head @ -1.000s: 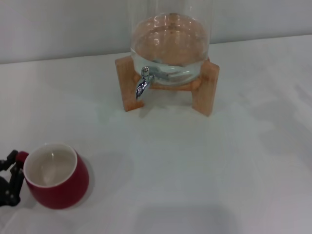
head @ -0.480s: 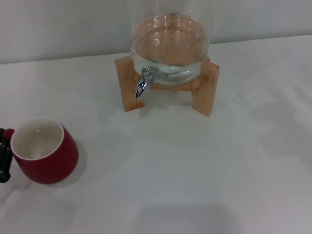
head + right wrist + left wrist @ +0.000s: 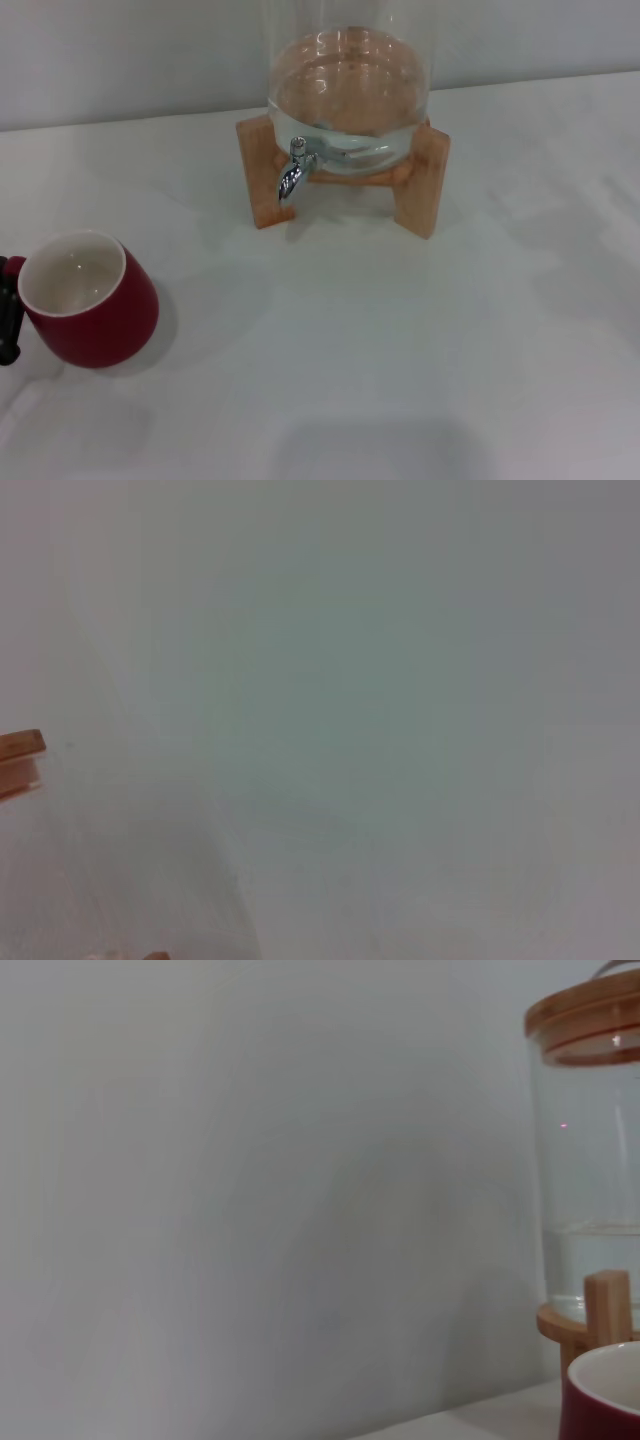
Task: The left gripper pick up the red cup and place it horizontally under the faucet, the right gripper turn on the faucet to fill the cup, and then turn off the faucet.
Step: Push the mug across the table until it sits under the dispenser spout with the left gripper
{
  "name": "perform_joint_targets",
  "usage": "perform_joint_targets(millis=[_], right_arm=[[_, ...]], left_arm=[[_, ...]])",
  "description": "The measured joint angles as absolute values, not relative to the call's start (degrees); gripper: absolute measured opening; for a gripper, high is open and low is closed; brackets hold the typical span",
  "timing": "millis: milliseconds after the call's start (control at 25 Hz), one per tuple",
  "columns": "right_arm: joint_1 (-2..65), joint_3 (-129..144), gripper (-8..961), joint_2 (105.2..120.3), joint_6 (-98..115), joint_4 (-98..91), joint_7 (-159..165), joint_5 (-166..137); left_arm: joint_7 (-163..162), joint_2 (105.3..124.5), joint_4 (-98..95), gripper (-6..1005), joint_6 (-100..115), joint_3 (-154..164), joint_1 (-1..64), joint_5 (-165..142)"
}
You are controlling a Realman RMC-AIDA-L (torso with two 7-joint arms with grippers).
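Note:
The red cup (image 3: 92, 305), glossy dark red with a white inside, hangs tilted at the far left, its mouth facing up and slightly left. At its handle side, cut by the picture's edge, is my left gripper (image 3: 7, 312), black fingers shut on the cup. The left wrist view catches only the cup's rim (image 3: 605, 1392). The chrome faucet (image 3: 291, 171) points down from the front of the glass jar (image 3: 348, 85), well apart from the cup to the far right of it. My right gripper is out of view.
The jar holds water and rests on a wooden stand (image 3: 262, 190) at the back middle of the white table (image 3: 400, 340). A pale wall rises behind it. The jar's wooden lid (image 3: 585, 1018) appears in the left wrist view.
Held by my left gripper, the cup has moved left and away from the table's front edge over the last second, then nearly settled. The jar and faucet stay still.

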State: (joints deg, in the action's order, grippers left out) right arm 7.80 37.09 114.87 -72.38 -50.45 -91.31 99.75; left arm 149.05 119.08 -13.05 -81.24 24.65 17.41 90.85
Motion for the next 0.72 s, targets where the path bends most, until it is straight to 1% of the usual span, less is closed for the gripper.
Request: perform_joint_targets(millis=[720], right_arm=[[7.75, 37.09, 765, 114.87, -73.16, -50.34, -91.31, 99.75]], left_arm=[[141.49, 118.99, -14.34, 128, -74.26, 25.09, 23.98, 89.37]])
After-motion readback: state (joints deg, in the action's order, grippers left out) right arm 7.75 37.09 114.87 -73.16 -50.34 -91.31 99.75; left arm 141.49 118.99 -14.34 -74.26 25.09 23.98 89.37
